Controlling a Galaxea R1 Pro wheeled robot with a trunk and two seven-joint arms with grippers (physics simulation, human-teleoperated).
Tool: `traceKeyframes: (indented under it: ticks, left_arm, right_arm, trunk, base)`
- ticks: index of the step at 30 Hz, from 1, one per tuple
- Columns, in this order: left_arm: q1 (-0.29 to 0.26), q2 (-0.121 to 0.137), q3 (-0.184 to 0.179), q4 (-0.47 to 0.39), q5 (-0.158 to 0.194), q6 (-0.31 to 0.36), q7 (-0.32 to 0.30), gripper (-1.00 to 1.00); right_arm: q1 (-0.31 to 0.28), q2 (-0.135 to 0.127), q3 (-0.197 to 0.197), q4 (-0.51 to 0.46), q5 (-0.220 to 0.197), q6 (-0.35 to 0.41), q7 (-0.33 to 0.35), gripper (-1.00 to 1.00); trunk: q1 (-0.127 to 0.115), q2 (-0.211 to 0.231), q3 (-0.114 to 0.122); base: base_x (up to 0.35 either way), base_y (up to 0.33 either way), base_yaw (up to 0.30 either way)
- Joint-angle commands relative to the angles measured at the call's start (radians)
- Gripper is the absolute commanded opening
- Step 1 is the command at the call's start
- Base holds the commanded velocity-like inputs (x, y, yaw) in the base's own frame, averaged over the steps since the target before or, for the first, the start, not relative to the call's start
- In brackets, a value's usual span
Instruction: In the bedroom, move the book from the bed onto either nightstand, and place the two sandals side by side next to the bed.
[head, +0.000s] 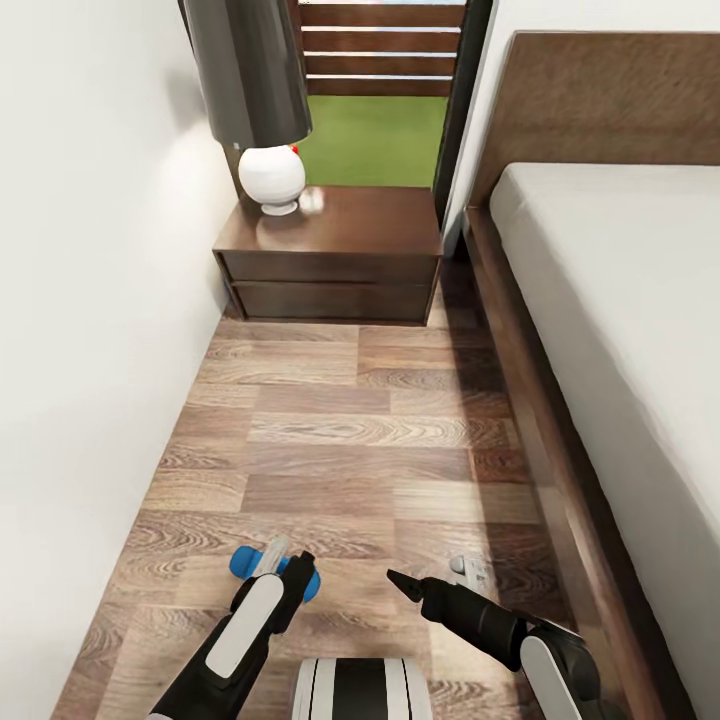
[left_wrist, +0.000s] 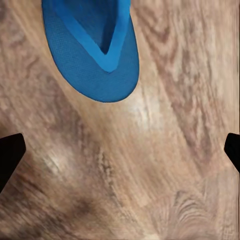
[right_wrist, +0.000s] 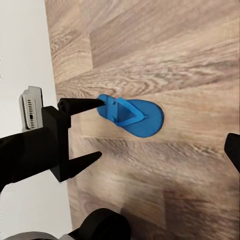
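No readable writing; left hand (right_wrist: 82, 131) open above blue sandal (left_wrist: 92, 47), seemingly.

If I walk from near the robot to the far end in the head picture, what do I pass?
Left gripper over the blue sandal → bare wood floor → nightstand → white lamp → window.
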Motion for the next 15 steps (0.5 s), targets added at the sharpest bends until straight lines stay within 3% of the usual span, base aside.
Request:
traceKeyframes:
  ticks: [1, 8, 15]
  left_arm:
    - [0.0, 0.0, 0.0, -0.001, 0.001, 0.004, 0.005, 1.0]
    - [0.0, 0.001, 0.001, -0.001, 0.001, 0.004, 0.005, 1.0]
    - [0.0, 0.001, 0.006, -0.001, 0.001, 0.0, 0.005, 1.0]
  right_arm:
    - [0.0, 0.0, 0.0, -0.001, 0.0, 0.004, 0.002, 1.0]
    - [0.0, 0.0, 0.0, -0.001, 0.0, 0.004, 0.002, 1.0]
    - [0.0, 0.0, 0.0, -0.001, 0.0, 0.004, 0.002, 1.0]
  trunk:
    - [0.0, 0.0, -0.001]
    - [0.0, 0.0, -0.001]
    - [0.0, 0.0, -0.001]
  base:
    - [0.209, 0.096, 0.0]
    - [0.234, 0.14, 0.0]
    - [0.061, 0.04, 0.0]
